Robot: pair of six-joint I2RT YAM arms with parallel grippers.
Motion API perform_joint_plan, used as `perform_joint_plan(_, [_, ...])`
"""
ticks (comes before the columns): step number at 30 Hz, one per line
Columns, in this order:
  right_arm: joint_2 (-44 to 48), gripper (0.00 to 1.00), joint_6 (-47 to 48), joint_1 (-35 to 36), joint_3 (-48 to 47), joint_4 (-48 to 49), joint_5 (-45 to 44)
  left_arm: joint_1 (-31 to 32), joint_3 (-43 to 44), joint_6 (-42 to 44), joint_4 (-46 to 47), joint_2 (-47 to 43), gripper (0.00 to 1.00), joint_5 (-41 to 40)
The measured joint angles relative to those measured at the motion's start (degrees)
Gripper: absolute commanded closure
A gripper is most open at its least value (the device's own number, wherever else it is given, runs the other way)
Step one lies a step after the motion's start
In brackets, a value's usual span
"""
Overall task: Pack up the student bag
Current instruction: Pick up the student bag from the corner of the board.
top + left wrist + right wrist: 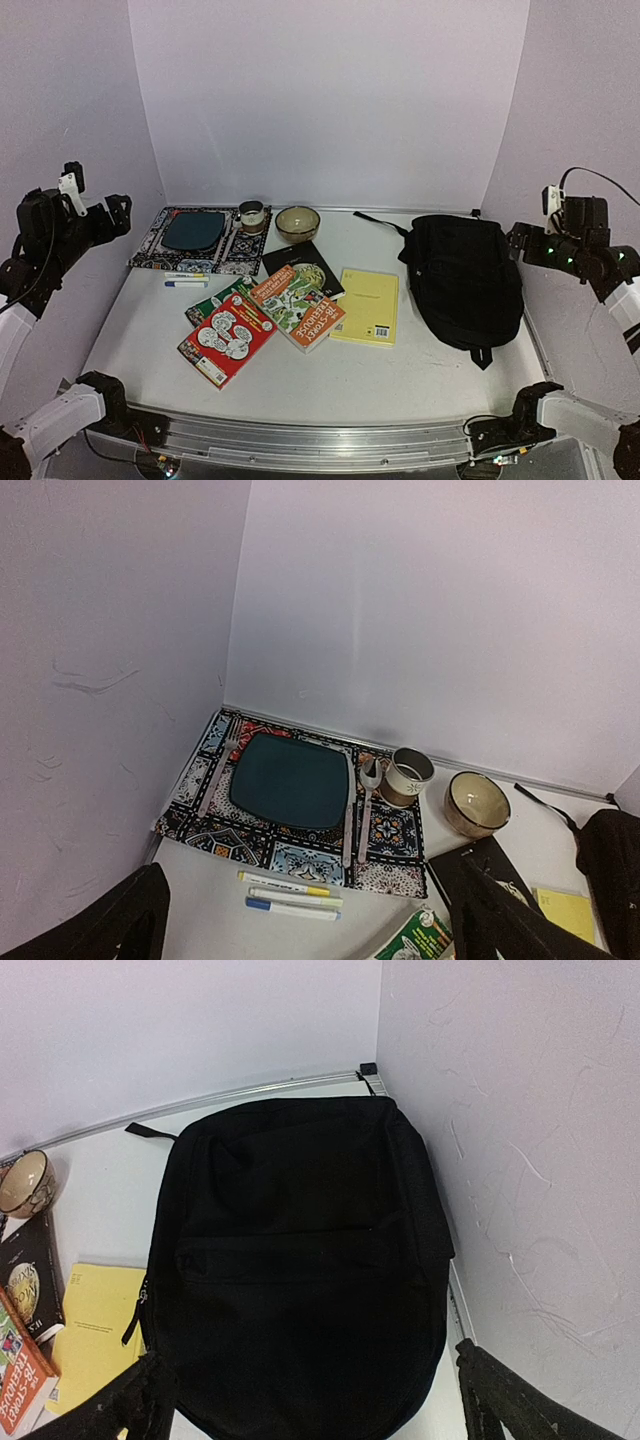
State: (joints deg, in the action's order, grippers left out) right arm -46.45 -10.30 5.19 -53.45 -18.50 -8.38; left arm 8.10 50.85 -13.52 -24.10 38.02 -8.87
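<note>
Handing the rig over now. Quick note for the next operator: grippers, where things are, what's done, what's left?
Left gripper: open, empty, held high near the placemat.
Right gripper: open, empty, above the student bag.
Bag lies flat at the table's right side and looks closed. Books overlap mid-table, with the yellow notebook between them and the bag. Markers lie in front of the placemat.
Done: nothing visibly packed.
Left: open the bag, load the items, close it.
</note>
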Motion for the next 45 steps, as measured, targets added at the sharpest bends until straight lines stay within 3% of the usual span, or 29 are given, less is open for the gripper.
perform_joint_plan(16, [-1.26,0.02,0.61,0.00,0.00,-0.08,1.32,0.00,-0.02,-0.04,0.02,-0.50,0.01,-0.30])
perform_joint_plan(27, [-11.72,0.02,-0.29,0.39,-0.20,-4.78,10.03,0.00,-1.35,-1.12,0.28,2.93,0.01,6.63])
perform_joint_plan(33, [-19.98,0.02,-1.99,6.36,-0.02,-8.03,13.30,0.00,-1.64,-1.96,0.24,8.95,0.01,13.68])
perform_joint_plan(45, [-35.60,0.04,-2.41,16.67,0.64,-10.82,10.43,0.20,-2.54,-6.00,1.15,16.17,0.01,23.01])
